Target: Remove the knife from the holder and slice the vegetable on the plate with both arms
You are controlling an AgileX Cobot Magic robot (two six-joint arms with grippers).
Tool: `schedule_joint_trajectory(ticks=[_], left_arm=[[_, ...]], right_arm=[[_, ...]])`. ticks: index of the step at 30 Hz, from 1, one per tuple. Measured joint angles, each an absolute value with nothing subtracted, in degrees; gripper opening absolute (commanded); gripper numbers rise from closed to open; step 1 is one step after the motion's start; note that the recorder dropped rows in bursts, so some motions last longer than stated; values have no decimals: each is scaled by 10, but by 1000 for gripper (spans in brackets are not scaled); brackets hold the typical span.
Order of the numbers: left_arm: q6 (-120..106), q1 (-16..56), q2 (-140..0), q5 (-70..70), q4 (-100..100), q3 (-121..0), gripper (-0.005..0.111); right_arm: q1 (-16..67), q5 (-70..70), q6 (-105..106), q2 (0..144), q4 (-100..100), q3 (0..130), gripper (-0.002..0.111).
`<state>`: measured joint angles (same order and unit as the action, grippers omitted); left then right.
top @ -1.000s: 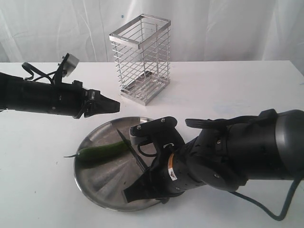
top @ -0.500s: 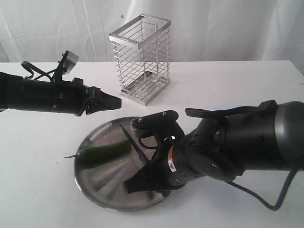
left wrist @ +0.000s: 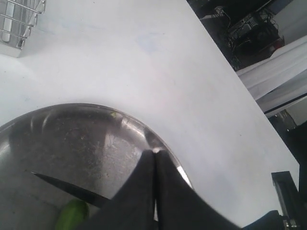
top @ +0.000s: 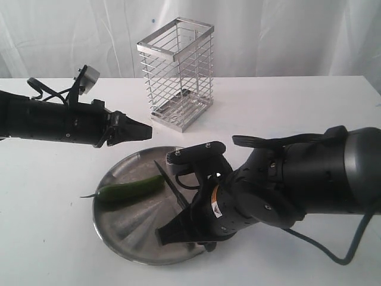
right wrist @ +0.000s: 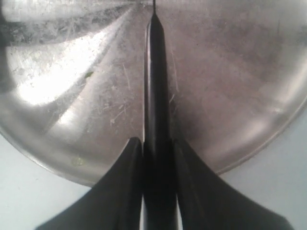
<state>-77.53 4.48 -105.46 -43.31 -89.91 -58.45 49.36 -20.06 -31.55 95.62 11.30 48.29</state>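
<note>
The green chilli (top: 128,189) lies on the left half of the steel plate (top: 128,229), its stem over the rim. My right gripper (top: 186,215) is shut on the black knife (top: 169,183) by its handle. The blade slants across the plate just beside the chilli's blunt end. In the right wrist view the knife (right wrist: 156,72) runs straight out from between the right gripper's (right wrist: 157,143) fingers over the plate (right wrist: 230,72). My left gripper (top: 143,128) hovers shut and empty above the plate's far rim. The left wrist view shows its tips (left wrist: 154,152), the blade (left wrist: 67,187) and the chilli's end (left wrist: 71,215).
The silver wire holder (top: 177,71) stands empty behind the plate on the white table (top: 297,107); its corner (left wrist: 19,24) shows in the left wrist view. White curtains hang behind. The bulky right arm (top: 297,185) covers the plate's right side.
The right gripper has shifted the knife slightly right. The left gripper has not moved and stays shut.
</note>
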Motion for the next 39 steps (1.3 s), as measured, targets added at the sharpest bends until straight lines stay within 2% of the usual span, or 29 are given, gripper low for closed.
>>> schedule_joint_trajectory(ticks=[15, 39], left_arm=[[-776, 45, -1055, -433, -889, -584, 0], [-776, 45, -1055, -433, -870, -584, 0]], right_arm=[[515, -195, -303, 948, 103, 484, 0], [504, -192, -310, 962, 131, 484, 0]])
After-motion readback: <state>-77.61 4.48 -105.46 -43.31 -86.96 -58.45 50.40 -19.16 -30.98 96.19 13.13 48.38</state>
